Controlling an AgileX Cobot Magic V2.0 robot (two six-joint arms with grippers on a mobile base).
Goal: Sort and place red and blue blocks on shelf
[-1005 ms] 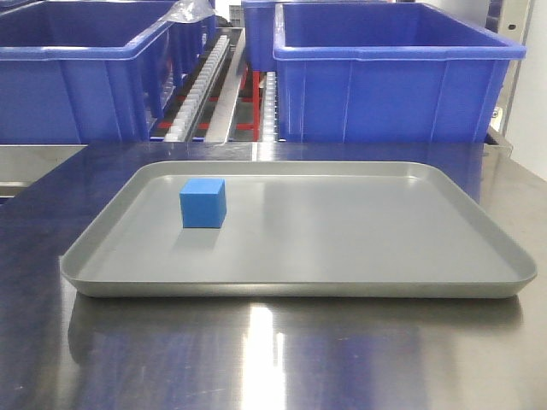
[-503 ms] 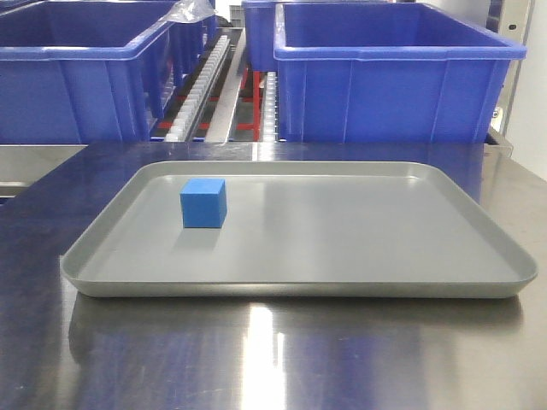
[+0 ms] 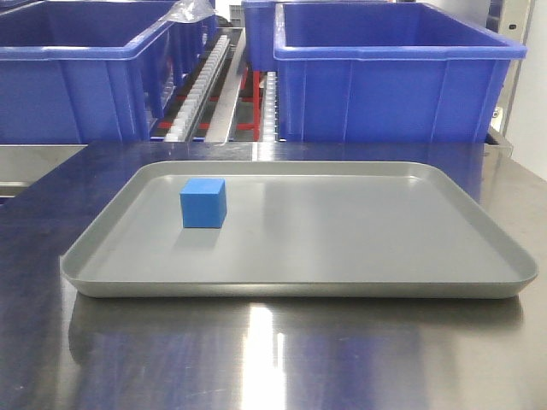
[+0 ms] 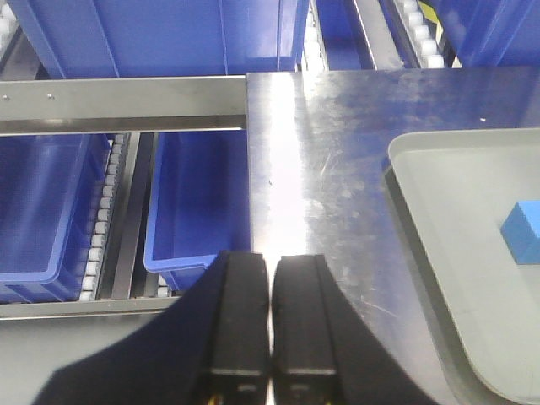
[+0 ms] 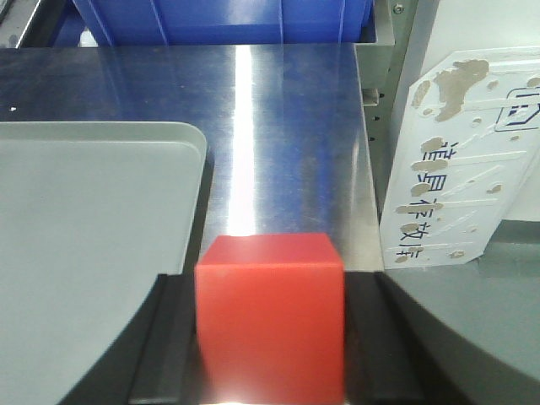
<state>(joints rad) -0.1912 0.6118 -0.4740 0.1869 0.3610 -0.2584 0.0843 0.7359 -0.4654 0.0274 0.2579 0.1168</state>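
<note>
Clamping red block [image 5: 270,316] w/ R gripper [image 5: 270,337]; L gripper [image 4: 270,270] pinched closed, blue block [image 3: 202,203] in tray [image 3: 342,286].

Bright, even light falls from overhead. A white glare streak runs down the steel desk [image 3: 267,350], which also mirrors the blue bins [image 3: 393,81]. The blue block [image 3: 202,203] throws only a faint, soft shadow. The front view is sharp. Close to the lens, the red block [image 5: 270,325] blurs at its lower edge, and the left claw [image 4: 270,270] is near-featureless black.
</note>
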